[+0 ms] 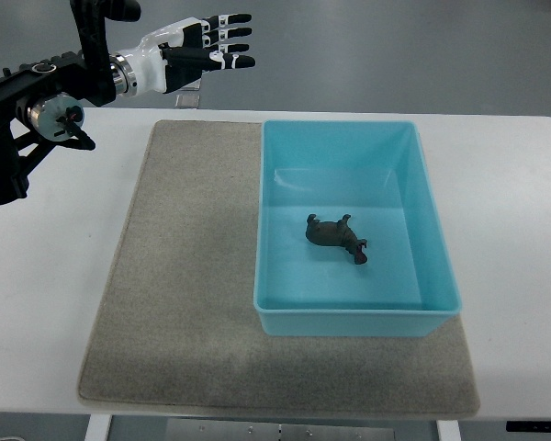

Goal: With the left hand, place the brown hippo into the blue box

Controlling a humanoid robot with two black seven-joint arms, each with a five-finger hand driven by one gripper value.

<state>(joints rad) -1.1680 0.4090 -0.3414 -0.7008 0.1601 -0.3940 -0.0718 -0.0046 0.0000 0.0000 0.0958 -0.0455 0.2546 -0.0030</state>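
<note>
The brown hippo (335,236) lies on its side on the floor of the blue box (349,317), near the middle. The box stands on the right half of a grey mat (184,276). My left hand (211,46) is raised at the top left, beyond the table's far edge, well away from the box. Its fingers are stretched out straight toward the right and hold nothing. The right arm does not show.
The white table (55,276) runs out to both sides of the mat. My left arm's black links (28,110) hang over the table's far left corner. Grey floor lies beyond the far edge.
</note>
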